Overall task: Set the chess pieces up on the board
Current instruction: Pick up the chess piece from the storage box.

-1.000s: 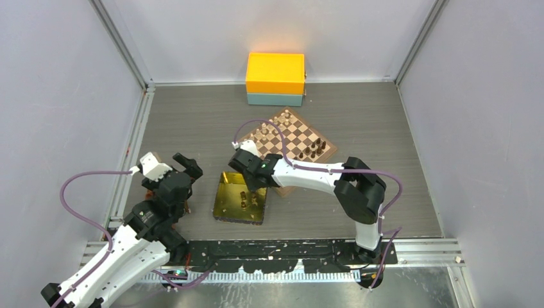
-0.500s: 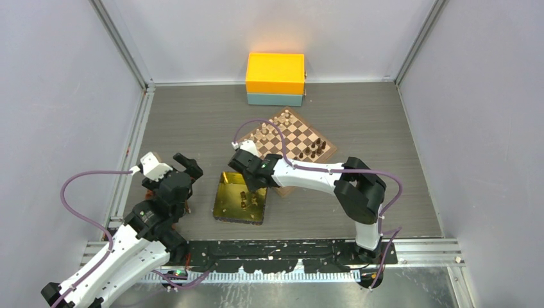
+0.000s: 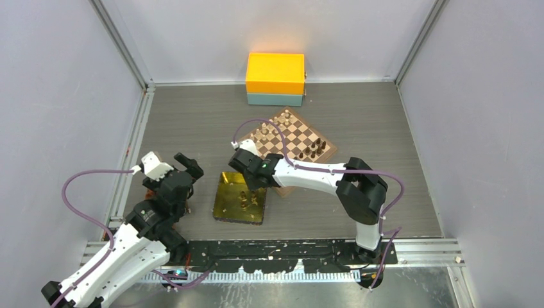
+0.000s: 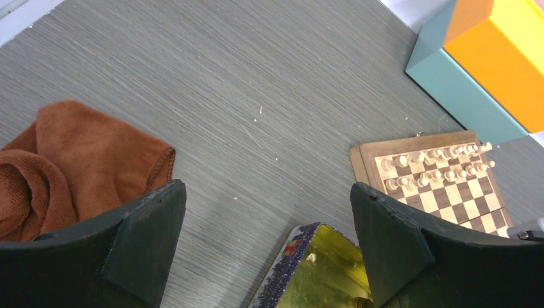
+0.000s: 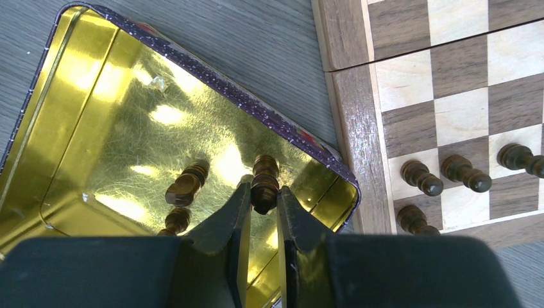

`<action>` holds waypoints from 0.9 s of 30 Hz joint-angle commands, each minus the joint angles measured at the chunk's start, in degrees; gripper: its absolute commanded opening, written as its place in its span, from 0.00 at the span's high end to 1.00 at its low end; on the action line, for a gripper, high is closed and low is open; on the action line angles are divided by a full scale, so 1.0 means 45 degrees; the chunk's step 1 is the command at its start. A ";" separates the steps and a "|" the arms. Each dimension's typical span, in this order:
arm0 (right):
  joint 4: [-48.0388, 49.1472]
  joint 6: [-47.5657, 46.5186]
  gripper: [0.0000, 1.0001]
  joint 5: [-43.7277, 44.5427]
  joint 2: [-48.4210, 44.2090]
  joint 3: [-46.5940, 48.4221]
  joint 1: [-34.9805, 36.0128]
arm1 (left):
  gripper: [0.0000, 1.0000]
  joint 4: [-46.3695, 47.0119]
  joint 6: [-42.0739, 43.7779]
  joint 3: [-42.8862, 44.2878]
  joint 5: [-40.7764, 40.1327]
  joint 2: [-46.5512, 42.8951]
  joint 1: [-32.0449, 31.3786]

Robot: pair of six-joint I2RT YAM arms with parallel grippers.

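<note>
My right gripper (image 5: pixel 263 190) is shut on one small dark-brown chess piece (image 5: pixel 263 183), held over the far-right part of the gold tray (image 5: pixel 96 115). Two more dark pieces (image 5: pixel 186 183) lie in the tray just left of it. The board (image 5: pixel 449 115) lies to the right, with dark pieces (image 5: pixel 423 178) standing along its near edge. From above, the right gripper (image 3: pixel 251 191) hangs over the tray (image 3: pixel 226 199), in front of the board (image 3: pixel 292 136). My left gripper (image 4: pixel 266 212) is open and holds nothing, left of the tray.
An orange and teal box (image 3: pixel 275 78) stands at the back, behind the board. Pale pieces (image 3: pixel 266 131) fill the board's far-left side. A brown cloth (image 4: pixel 77 160) lies under the left arm. Grey walls close in both sides.
Almost nothing: the right gripper stays shut on the dark piece over the tray, shifted only very slightly. The left arm has barely moved.
</note>
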 commanded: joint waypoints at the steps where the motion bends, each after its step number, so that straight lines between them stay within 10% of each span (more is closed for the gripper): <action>1: 0.0297 -0.0207 0.99 0.0452 -0.0984 0.0529 -0.0034 | 0.00 0.0601 0.0074 0.0093 -0.0440 0.0143 -0.0058; 27: 0.0540 -0.0574 0.99 0.0659 -0.1342 0.0521 -0.0051 | 0.00 0.0697 0.0123 0.0133 -0.0352 0.0329 -0.0057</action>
